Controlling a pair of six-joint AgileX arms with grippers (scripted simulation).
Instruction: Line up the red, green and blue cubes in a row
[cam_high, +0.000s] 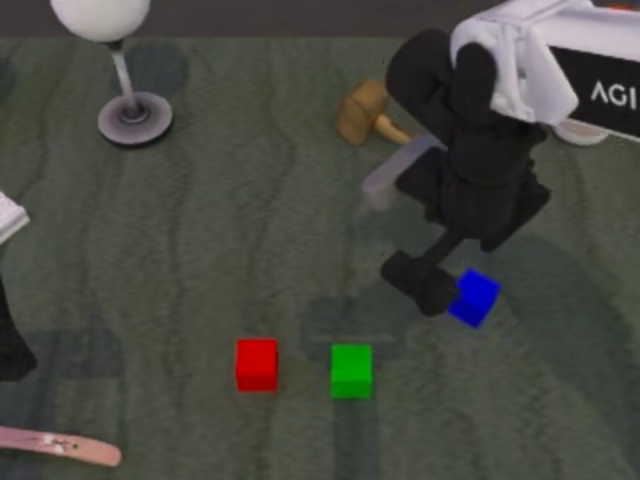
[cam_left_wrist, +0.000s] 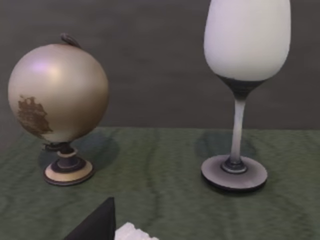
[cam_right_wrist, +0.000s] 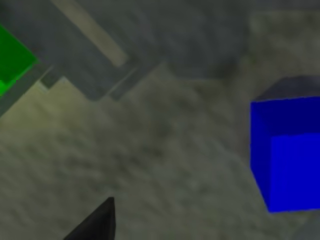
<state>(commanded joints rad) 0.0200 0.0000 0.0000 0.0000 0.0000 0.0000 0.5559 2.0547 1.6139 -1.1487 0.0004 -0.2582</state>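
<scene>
Right gripper, lower right of centre, hovers beside the tilted blue cube; no grip yet; released crooked, it could miss the green cube and red cube

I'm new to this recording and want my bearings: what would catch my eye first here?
The right arm's black end effector hangs over the middle of the table, close beside the blue cube, which sits turned askew. Nearer the front edge, the red cube and green cube already sit side by side, apart. At the back left stands a white wine glass; the left arm is parked at the left edge.
</scene>
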